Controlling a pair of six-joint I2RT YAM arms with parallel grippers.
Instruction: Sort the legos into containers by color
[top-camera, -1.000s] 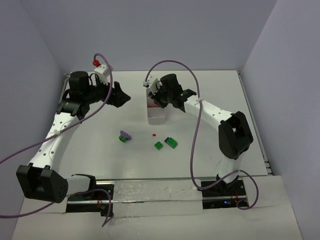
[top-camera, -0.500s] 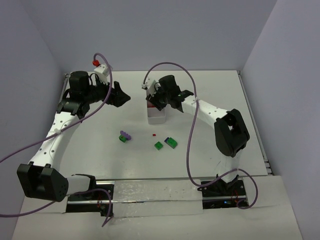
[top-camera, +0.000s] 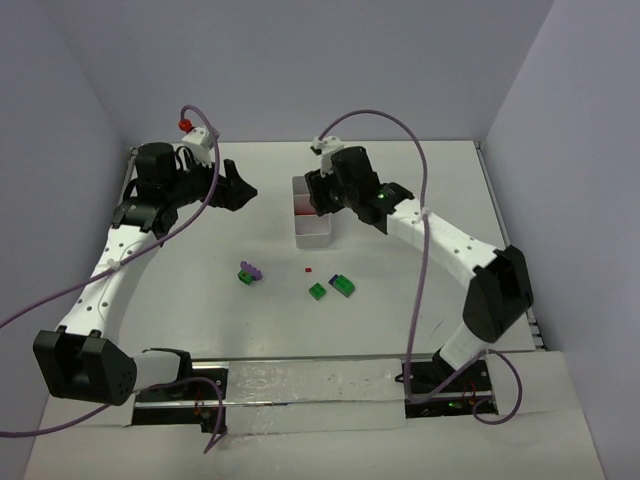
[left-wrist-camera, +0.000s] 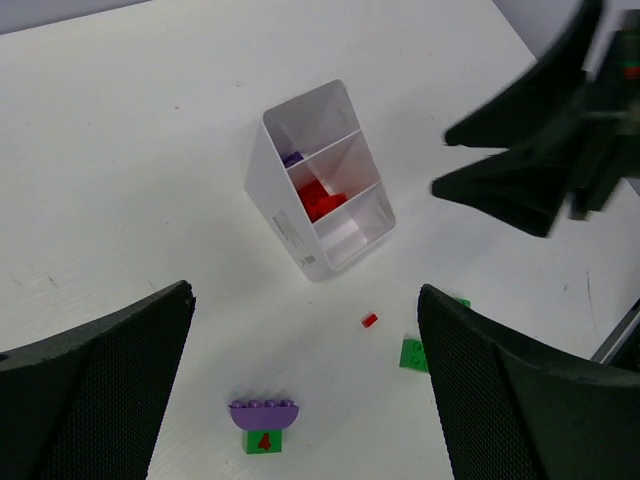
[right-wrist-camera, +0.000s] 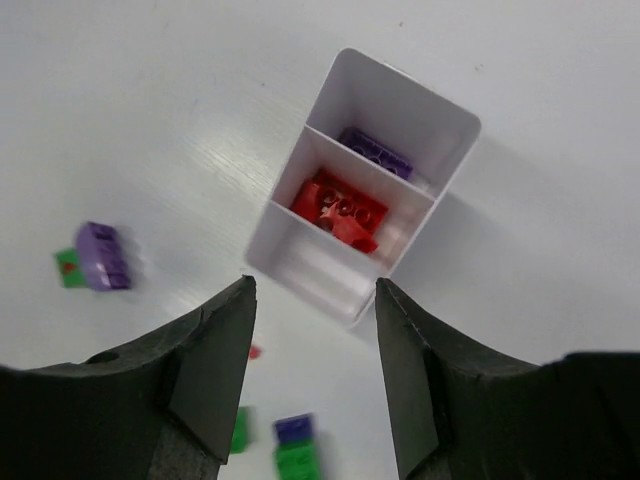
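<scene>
Partly open with nothing between its fingers, the right gripper (right-wrist-camera: 313, 300) hangs over the white three-compartment tray (right-wrist-camera: 385, 105). The tray's 12 o'clock end cell holds a purple brick (right-wrist-camera: 375, 153) and its middle cell holds red bricks (right-wrist-camera: 340, 208). The left gripper (left-wrist-camera: 303, 300), fully spread and empty, hovers at the tray's 9 o'clock, well apart from it. On the table (top-camera: 200, 310), toward 6 and 7 o'clock of the tray, lie a purple-on-green stack (top-camera: 250, 271), a tiny red piece (top-camera: 308, 269), a green brick (top-camera: 317, 291) and a dark-blue-on-green pair (top-camera: 343, 285).
</scene>
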